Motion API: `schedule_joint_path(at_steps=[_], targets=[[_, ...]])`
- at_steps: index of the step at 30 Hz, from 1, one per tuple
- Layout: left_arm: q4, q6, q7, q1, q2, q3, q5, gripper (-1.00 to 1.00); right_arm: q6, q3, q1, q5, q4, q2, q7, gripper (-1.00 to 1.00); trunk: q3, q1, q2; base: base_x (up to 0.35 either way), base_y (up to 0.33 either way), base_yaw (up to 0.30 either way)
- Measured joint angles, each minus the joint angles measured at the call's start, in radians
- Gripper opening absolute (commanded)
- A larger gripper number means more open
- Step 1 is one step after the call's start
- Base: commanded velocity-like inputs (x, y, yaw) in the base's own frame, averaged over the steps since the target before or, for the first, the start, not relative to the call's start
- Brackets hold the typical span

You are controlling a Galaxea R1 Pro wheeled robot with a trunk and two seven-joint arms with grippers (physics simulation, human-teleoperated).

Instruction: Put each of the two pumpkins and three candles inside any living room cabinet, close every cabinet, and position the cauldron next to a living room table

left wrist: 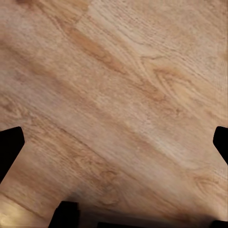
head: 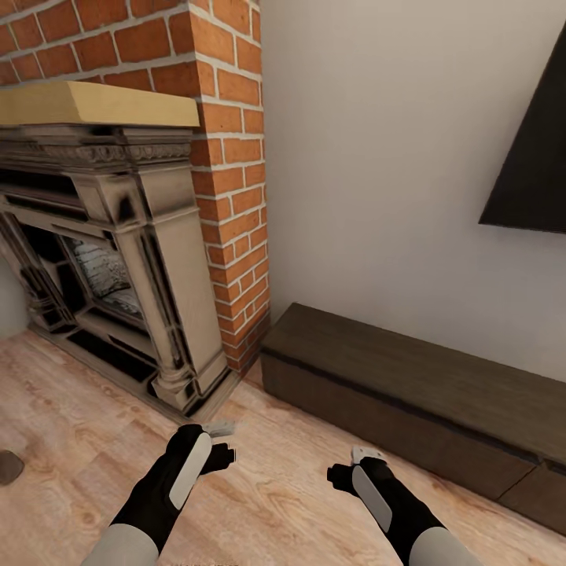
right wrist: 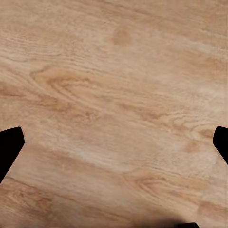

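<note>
Cabinet (head: 409, 393): long, low, dark brown, against the pale wall to the right of the brick column; fronts flush and shut as far as the head view shows, so nothing of its inside on show; far right end cut off by the picture edge.
Left gripper (head: 222, 444): low over the wooden floor, just in front of the fireplace base; in the left wrist view (left wrist: 114, 142) fingertips wide apart at either edge, spread, nothing between them but floorboards.
Right gripper (head: 350, 468): over the floor, near the cabinet's front but apart from it; in the right wrist view (right wrist: 114, 142) fingertips likewise wide apart, holding nothing.
Hard to make out: a small dull brown shape (head: 8, 468) at the left edge of the head view, cut off, perhaps a flat object on the floor.
Fireplace (head: 118, 259): ornate pale surround with dark worn patches, yellow wooden mantel on top, red brick column behind and beside it.
Dark panel (head: 534, 149): on the wall above the cabinet, tilted in view, largely cut off at the right.
Floor (head: 275, 503): light wood planks.
</note>
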Motion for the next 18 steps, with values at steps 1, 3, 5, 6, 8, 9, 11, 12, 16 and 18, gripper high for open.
schedule_joint_path(at_steps=[1,3,5,6,8,9,11,12,16,18], targets=[[0.0,0.0,0.0,0.0,0.0,0.0,0.0,1.0,0.0,0.0,0.0,0.0,0.0,0.0,0.0,1.0,0.0,0.0,0.0,0.0,0.0,0.28],[0.001,0.0,0.0,0.0,0.0,0.0,0.0,1.0,0.0,0.0,0.0,0.001,0.0,0.0,0.0,1.0,0.001,0.0,0.0,0.0,0.0,0.281],[0.001,0.0,0.0,0.0,0.0,0.0,-0.001,1.0,0.0,0.0,0.0,0.001,0.0,0.0,0.0,1.0,0.002,0.0,0.0,0.0,0.0,0.281],[0.002,-0.001,0.001,0.0,0.0,0.0,-0.001,1.0,0.0,0.0,0.0,0.001,0.0,0.0,0.0,1.0,0.002,0.0,0.0,0.0,0.0,0.281],[0.002,-0.001,0.001,0.0,0.001,0.001,-0.001,1.0,0.0,0.0,0.0,0.001,0.0,0.0,0.0,1.0,0.003,0.0,0.0,0.0,0.0,0.281],[0.002,-0.001,0.002,0.0,0.001,0.001,-0.002,1.0,0.0,0.0,0.0,0.001,0.0,0.0,0.0,1.0,0.004,0.0,0.0,0.0,0.0,0.281],[0.002,-0.001,0.004,0.0,0.001,0.002,-0.002,1.0,0.0,0.0,0.0,0.001,0.0,0.0,0.0,1.0,0.004,0.0,0.0,0.0,0.0,0.281],[0.002,-0.001,0.005,0.0,0.002,0.002,-0.002,1.0,0.0,0.0,0.0,0.001,0.0,0.0,0.0,1.0,0.005,0.0,0.0,0.0,0.0,0.281],[0.004,-0.002,0.008,0.0,0.004,0.003,-0.002,1.0,0.0,0.0,0.0,0.002,0.0,0.0,0.0,1.0,0.006,0.0,0.0,0.0,0.0,0.281],[0.007,-0.003,0.011,0.0,0.008,0.004,-0.003,1.0,0.0,0.001,0.0,0.002,0.0,0.0,0.0,1.0,0.007,0.0,0.0,0.0,0.0,0.282]])
